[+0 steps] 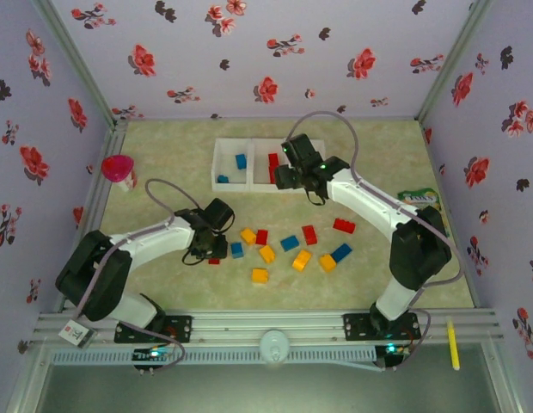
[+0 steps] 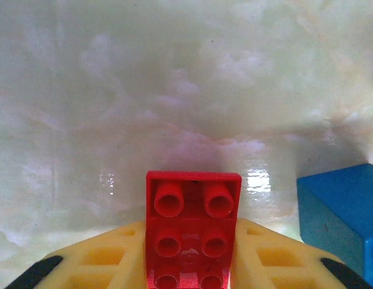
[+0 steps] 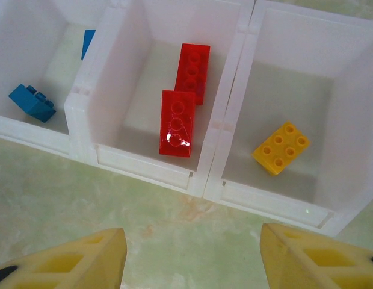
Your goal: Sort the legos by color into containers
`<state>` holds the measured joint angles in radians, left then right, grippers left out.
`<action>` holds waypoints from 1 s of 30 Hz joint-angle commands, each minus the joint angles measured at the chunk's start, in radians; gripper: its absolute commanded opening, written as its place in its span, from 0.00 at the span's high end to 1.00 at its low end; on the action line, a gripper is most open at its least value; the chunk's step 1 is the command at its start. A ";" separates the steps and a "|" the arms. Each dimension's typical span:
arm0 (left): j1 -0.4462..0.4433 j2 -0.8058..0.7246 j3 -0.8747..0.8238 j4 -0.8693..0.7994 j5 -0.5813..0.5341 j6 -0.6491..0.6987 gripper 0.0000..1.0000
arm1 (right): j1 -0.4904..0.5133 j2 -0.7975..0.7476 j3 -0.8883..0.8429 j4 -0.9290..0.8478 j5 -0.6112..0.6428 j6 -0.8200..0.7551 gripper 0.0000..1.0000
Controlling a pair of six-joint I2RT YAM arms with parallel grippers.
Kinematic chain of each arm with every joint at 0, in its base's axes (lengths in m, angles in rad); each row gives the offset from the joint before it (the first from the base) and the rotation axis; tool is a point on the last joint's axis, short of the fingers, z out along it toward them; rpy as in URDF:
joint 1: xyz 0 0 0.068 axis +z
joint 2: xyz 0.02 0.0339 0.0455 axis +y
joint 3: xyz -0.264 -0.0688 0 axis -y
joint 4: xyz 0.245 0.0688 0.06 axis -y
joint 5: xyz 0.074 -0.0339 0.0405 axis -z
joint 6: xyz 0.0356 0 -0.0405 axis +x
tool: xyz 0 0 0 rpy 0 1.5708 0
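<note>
Sorting bins hold blue, red, yellow bricks; left pincer clamps red lego, right pincer apart.

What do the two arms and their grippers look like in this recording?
The left arm and right arm match: white links between bulky black joints. A thin grey cable loops loosely along each arm. Small green lights glow at the right wrist. Each gripper has yellow plastic wedge fingers with recessed lattice pockets and black patches at the outer edges.
</note>
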<state>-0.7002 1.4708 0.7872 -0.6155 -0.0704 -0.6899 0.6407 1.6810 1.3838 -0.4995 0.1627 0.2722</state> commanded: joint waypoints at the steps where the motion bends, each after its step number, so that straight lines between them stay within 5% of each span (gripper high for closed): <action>1: 0.010 -0.015 0.055 -0.134 -0.063 0.050 0.75 | -0.001 -0.045 -0.023 -0.009 0.031 0.018 0.39; 13: 0.086 -0.058 0.343 -0.186 -0.117 0.194 0.75 | -0.009 -0.129 -0.130 0.035 0.040 0.056 0.39; 30: 0.108 0.550 1.094 -0.020 -0.074 0.327 0.75 | -0.007 -0.316 -0.370 0.008 0.084 0.139 0.39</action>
<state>-0.6006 1.9438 1.7821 -0.6575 -0.1703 -0.3885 0.6395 1.4063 1.0451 -0.4778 0.2108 0.3721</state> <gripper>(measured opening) 0.292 0.610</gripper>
